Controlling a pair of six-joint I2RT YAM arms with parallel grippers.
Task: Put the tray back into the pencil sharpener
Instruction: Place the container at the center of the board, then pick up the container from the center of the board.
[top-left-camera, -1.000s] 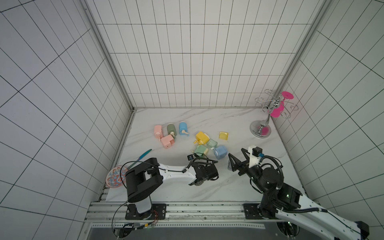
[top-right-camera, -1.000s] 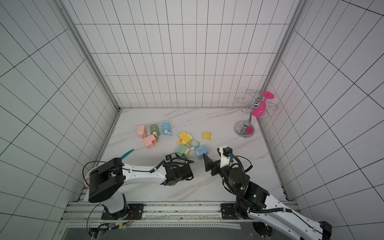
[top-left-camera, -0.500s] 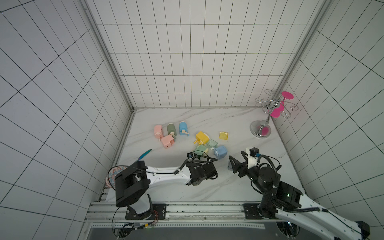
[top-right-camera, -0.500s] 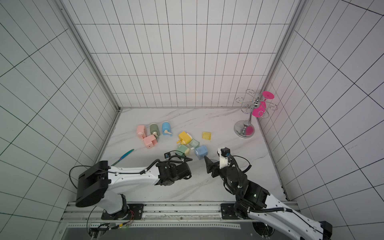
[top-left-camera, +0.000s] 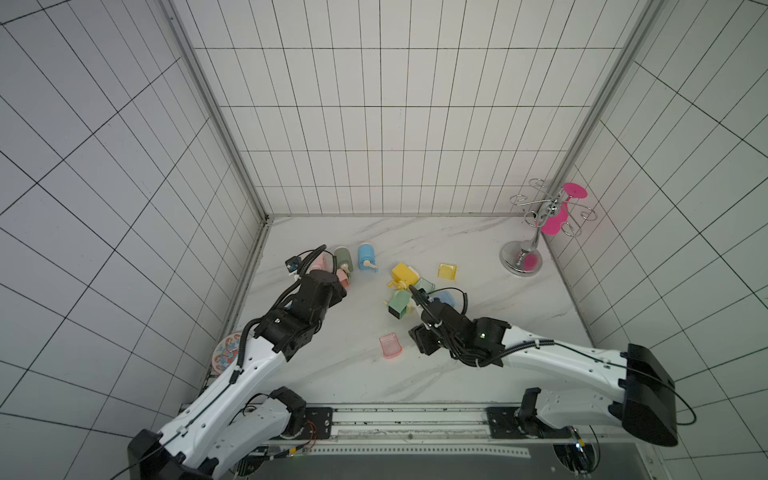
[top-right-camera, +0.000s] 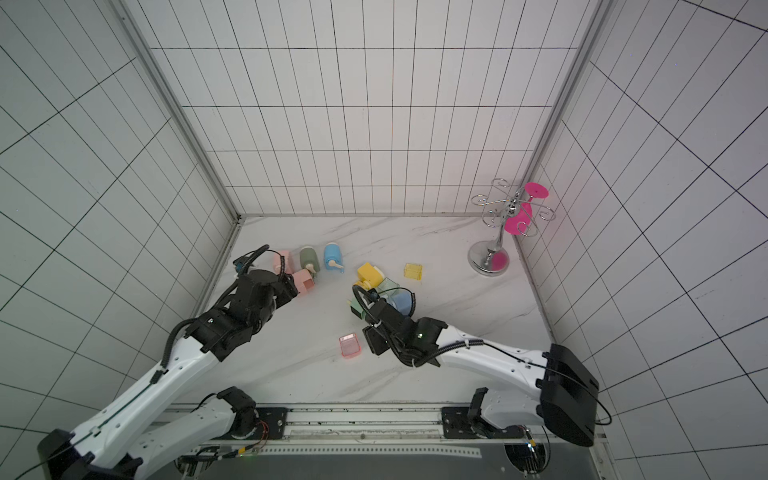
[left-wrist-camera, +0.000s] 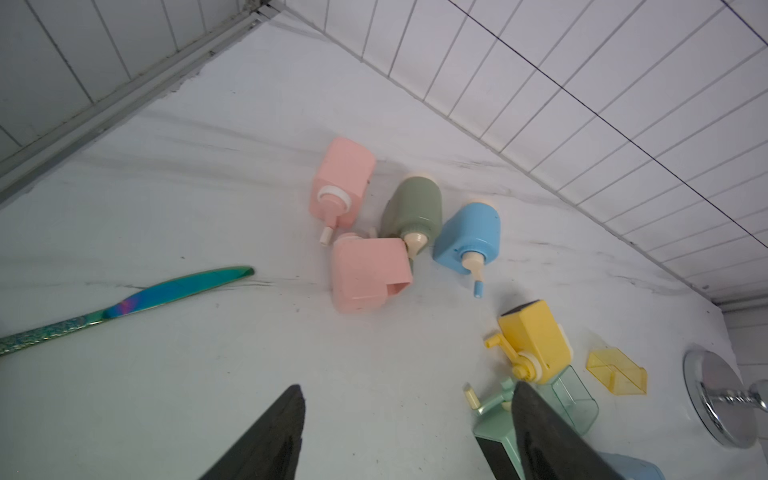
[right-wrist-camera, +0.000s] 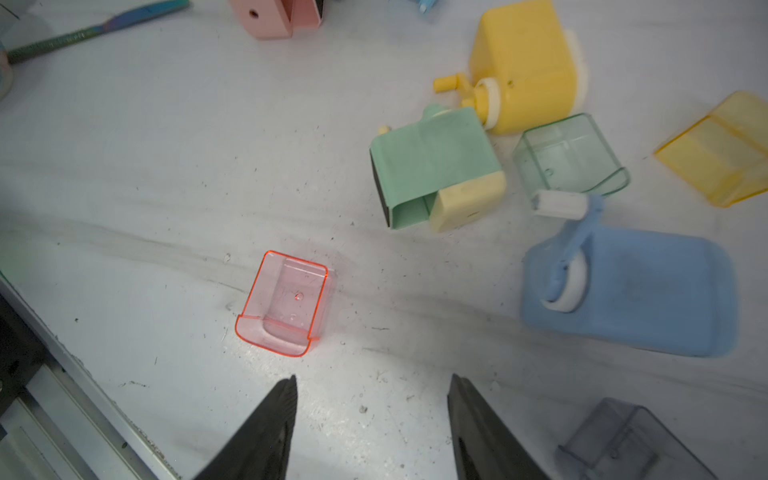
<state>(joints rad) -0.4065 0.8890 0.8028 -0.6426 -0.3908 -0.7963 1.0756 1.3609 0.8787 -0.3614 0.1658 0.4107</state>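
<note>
1. Pink tray (right-wrist-camera: 282, 303) lies open side up on tabletop (right-wrist-camera: 124, 187), just ahead of right gripper (right-wrist-camera: 372, 378). It sits closer to one finger than the other and touches neither.
2. Right gripper: fingers spread, nothing btwn them.
3. Farther ahead of it: green sharpener (right-wrist-camera: 432, 166) on its side, yellow sharpener (right-wrist-camera: 528, 70) touching it at the crank end, clear green tray (right-wrist-camera: 569, 158) just beside both.
4. Off to one side of right gripper: light blue sharpener (right-wrist-camera: 627, 291) near, grey tray (right-wrist-camera: 623, 440) close by that finger, yellow tray (right-wrist-camera: 719, 153) farthest out.
5. Left gripper (left-wrist-camera: 407, 388): fingers spread, holding nothing, well apart from pink tray.
6. Ahead of left gripper: pink sharpener (left-wrist-camera: 365, 274) on its side w/ open slot showing.
7. Beyond that, clustered: 2nd pink sharpener (left-wrist-camera: 340, 183), olive sharpener (left-wrist-camera: 415, 208), blue sharpener (left-wrist-camera: 469, 237).
8. Knife (left-wrist-camera: 124, 305) lies flat, off to the side of left gripper.
</note>
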